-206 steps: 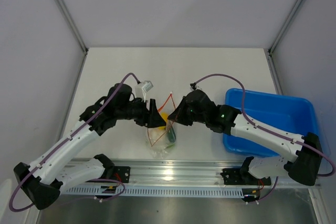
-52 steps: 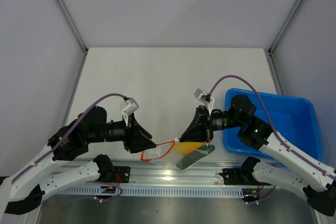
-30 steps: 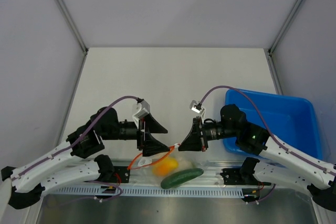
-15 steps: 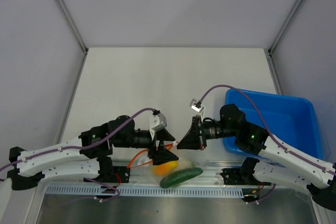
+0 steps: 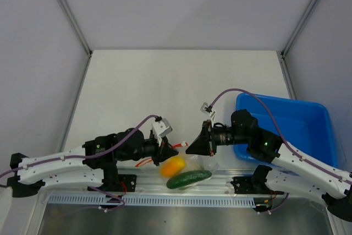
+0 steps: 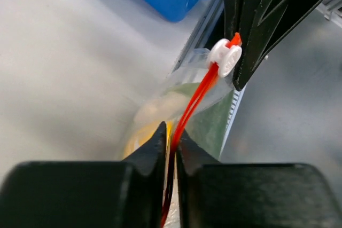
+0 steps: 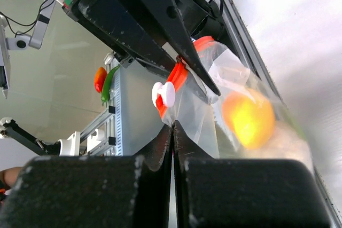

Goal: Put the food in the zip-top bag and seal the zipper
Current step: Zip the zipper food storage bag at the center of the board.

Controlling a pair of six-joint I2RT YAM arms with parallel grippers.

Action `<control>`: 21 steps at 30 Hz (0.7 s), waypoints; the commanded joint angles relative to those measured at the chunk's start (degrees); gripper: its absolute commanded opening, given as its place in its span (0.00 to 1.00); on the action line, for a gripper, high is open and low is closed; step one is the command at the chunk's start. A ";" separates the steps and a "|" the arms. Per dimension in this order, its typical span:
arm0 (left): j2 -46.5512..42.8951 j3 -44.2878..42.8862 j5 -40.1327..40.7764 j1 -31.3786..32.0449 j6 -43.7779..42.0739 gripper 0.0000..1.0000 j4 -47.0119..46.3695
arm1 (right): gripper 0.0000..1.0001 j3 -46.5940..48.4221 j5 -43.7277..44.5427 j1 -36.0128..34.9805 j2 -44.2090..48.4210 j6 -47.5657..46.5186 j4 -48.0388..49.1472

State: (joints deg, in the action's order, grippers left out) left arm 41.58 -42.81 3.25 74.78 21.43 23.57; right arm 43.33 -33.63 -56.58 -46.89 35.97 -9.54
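Note:
The clear zip-top bag (image 5: pixel 201 164) hangs between my two grippers over the table's front edge. Inside it show the yellow-orange fruit (image 5: pixel 172 166) and the dark green cucumber (image 5: pixel 188 179). A pale lump (image 6: pixel 163 102) also shows through the plastic. My left gripper (image 5: pixel 176 148) is shut on the orange-red zipper (image 6: pixel 195 97), a short way from its white slider (image 6: pixel 225 58). My right gripper (image 5: pixel 188 147) is shut on the bag's corner (image 7: pixel 184 118) just under the slider (image 7: pixel 163 93). The fruit (image 7: pixel 247 117) hangs just beyond, inside the bag. The two grippers' tips nearly meet.
A blue tray (image 5: pixel 308 119) stands at the right, close behind my right arm. The aluminium rail (image 5: pixel 181 190) with both arm bases runs along the front edge under the hanging bag. White walls and frame posts (image 5: pixel 69 12) close in the table.
My left gripper stood open half a second ago and is now shut on the zipper strip. The bag with the fruit and cucumber has risen slightly. The right gripper has moved and turned over the last few seconds, and is shut.

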 commanded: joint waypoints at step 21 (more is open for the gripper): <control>-4.93 2.55 -10.27 0.19 0.63 0.01 -4.24 | 0.35 -0.88 -3.89 -0.38 -2.50 -5.56 11.10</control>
State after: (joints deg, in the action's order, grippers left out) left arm 37.71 -40.62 -4.29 74.83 21.56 22.98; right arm 42.98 -35.22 -56.58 -48.66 31.73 -5.21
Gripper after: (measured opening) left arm 0.006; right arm 0.363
